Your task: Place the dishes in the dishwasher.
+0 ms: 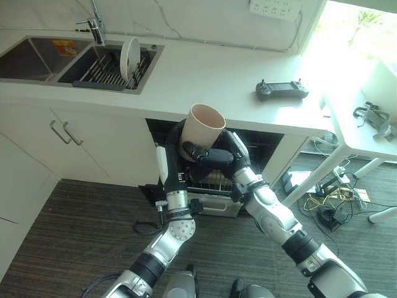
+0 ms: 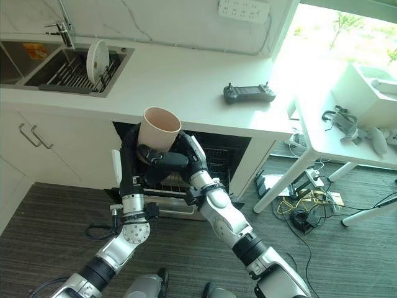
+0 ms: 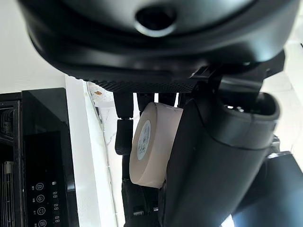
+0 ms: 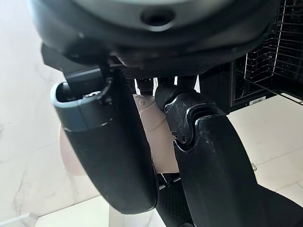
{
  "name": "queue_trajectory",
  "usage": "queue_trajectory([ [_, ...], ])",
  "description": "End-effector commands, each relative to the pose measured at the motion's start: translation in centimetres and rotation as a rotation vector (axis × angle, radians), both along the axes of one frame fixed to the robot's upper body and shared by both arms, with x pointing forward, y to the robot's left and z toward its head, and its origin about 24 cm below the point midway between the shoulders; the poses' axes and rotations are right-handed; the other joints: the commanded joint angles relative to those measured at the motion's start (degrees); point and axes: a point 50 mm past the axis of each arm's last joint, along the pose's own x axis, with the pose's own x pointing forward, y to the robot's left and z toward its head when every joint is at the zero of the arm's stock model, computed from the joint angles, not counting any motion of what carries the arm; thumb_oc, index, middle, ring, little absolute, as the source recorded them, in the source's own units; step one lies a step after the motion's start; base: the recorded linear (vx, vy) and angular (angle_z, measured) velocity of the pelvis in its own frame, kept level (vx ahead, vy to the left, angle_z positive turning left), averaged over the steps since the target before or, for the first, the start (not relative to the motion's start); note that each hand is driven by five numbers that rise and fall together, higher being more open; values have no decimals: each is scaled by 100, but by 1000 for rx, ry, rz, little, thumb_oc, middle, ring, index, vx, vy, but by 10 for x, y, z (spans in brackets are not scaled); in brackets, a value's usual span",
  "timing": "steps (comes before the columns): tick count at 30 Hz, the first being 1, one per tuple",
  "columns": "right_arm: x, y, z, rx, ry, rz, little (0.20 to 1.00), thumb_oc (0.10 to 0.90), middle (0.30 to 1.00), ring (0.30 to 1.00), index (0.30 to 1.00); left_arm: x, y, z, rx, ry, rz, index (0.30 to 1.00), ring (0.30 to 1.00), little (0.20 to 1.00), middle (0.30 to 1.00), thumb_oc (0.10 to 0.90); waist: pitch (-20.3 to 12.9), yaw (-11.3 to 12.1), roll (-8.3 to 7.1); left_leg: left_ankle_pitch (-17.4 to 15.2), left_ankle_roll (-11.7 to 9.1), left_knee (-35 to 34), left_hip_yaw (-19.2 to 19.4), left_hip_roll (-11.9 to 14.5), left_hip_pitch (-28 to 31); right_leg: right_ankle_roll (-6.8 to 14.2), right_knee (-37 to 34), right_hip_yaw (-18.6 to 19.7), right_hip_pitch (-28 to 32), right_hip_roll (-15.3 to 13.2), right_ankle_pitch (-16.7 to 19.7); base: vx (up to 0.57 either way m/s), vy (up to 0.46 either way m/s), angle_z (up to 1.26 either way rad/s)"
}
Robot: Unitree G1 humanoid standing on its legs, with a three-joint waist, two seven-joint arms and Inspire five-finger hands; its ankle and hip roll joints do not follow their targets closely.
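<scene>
White kitchen counter (image 1: 211, 74) overhung the open black dishwasher (image 1: 260, 146), where the left hand (image 1: 177, 146) clasped and the right hand (image 1: 214, 158) was closing around a beige plastic cup (image 1: 201, 127), which could slip mid-handover.

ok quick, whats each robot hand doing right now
Left robot hand: closed on the beige cup, over the open dishwasher.
Right robot hand: closing on the same cup, near its base.

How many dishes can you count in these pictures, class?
2: a beige cup held by the left hand above the open dishwasher, and a white plate upright in the sink rack. Others may be hidden inside the dishwasher.
</scene>
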Motion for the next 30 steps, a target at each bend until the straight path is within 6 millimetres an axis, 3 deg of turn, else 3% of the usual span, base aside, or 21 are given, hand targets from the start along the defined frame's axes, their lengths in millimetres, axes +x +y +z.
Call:
queue_trajectory([
  [1,-24,17,126,376,-540,160,300,400,300,300,300,-4,-47,30,2,-102,-312,300,300,300,300,400,-278,-10,113,-949,-127,17,187,320,633,148,320,-148,86,-269,-748,-16,-3,9],
  [2,-24,16,128,382,-548,151,300,400,300,300,300,-4,-50,28,3,-89,-338,900,900,900,900,800,-273,-14,113,-947,-127,17,184,317,631,145,320,-143,86,-265,-747,-19,-1,13],
  [7,-21,-1,134,426,-584,-46,300,400,300,300,300,-6,-53,26,-23,-83,-354,900,900,900,900,800,-271,-47,150,-945,-121,17,160,307,630,127,320,-119,89,-246,-749,-9,9,9],
  [12,-19,-42,124,440,-612,-266,300,400,300,300,300,-6,-40,25,18,-87,-289,900,900,900,900,800,-275,-166,197,-941,-134,17,177,344,614,110,320,-99,88,-209,-759,1,3,2],
  [22,-23,-88,95,366,-611,-405,300,400,300,300,300,-15,-10,2,134,4,-292,900,900,900,900,800,-267,-238,281,-926,-148,17,205,353,555,115,320,-91,47,-208,-750,8,19,-1],
  [27,-24,-96,83,289,-598,-395,300,400,300,300,300,-20,7,-7,214,46,-279,900,900,900,900,800,-277,-240,318,-917,-152,17,197,341,521,134,320,-91,27,-218,-748,20,33,0],
  [29,-23,-97,71,205,-561,-393,300,400,300,300,300,-20,13,-12,290,72,-281,900,900,900,900,800,-282,-249,338,-910,-150,17,196,334,514,141,320,-81,25,-224,-743,58,64,-1],
  [30,-21,-101,54,117,-509,-387,300,400,300,300,300,-21,20,-20,388,105,-289,900,900,900,900,800,-309,-264,349,-915,-139,17,211,326,524,150,320,-66,25,-227,-738,77,58,-1],
])
